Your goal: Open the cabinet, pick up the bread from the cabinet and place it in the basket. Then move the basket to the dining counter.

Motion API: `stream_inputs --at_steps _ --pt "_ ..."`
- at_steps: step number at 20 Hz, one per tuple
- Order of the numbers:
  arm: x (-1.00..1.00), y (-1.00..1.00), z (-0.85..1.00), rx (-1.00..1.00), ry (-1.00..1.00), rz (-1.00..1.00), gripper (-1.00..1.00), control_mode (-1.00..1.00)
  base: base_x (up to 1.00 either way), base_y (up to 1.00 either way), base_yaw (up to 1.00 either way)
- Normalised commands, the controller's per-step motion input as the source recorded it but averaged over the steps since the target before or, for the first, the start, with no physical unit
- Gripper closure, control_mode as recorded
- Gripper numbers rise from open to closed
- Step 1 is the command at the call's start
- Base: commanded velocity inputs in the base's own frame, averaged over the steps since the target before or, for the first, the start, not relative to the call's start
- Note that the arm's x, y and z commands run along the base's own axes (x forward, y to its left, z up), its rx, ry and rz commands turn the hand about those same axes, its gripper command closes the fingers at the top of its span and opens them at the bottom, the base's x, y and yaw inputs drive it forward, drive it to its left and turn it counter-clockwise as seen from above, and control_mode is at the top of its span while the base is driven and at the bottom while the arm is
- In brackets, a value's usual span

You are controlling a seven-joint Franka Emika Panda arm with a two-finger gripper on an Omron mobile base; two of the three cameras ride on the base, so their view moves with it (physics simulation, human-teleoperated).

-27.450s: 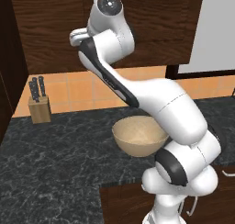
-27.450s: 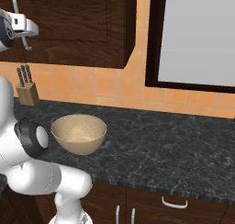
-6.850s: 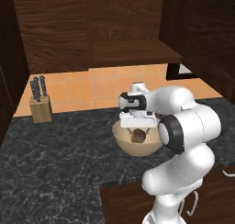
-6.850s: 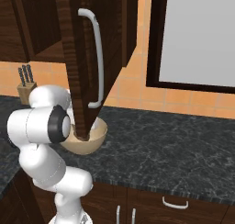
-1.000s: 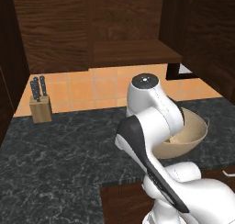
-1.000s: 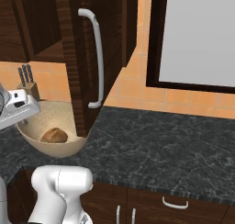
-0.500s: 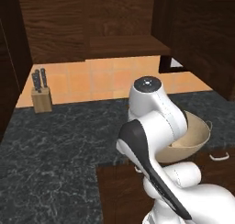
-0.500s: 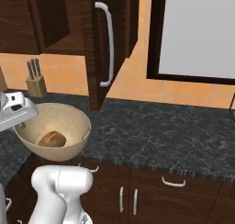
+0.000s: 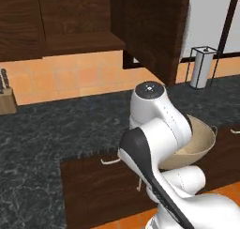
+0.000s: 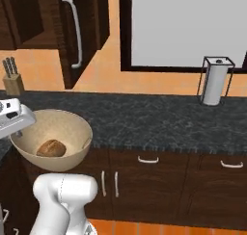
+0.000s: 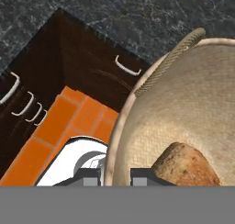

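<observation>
A: What's nearest?

B: The claw (image 11: 115, 175), clamped on the rim of the basket (image 11: 183, 108), one finger on each side of the wall. The bread (image 11: 186, 165) lies inside, near that rim.

A: Where is the basket?

B: In the air, off the black speckled surface (image 10: 159, 121), in front of the dark lower cabinet fronts. The right base view shows the bread (image 10: 51, 148) low in the basket (image 10: 53, 137); in the left base view the arm covers the basket's (image 9: 199, 141) inside.

A: And farther back?

B: A paper towel holder (image 10: 214, 81) and a knife block (image 10: 12, 80) stand on the surface. The cabinet (image 10: 79, 27) hangs above with its door swung open.
</observation>
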Motion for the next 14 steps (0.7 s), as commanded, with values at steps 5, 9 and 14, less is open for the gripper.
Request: stream_inputs --at_steps 5,9,14 --pt "0.00 0.00 0.00 0.00 0.00 0.00 1.00 1.00 -0.04 -1.00 -0.57" --pt "0.00 0.00 0.00 0.00 0.00 0.00 1.00 1.00 0.00 -1.00 -0.62" --pt "0.00 0.00 0.00 0.00 0.00 0.00 1.00 1.00 0.00 -1.00 -0.64"
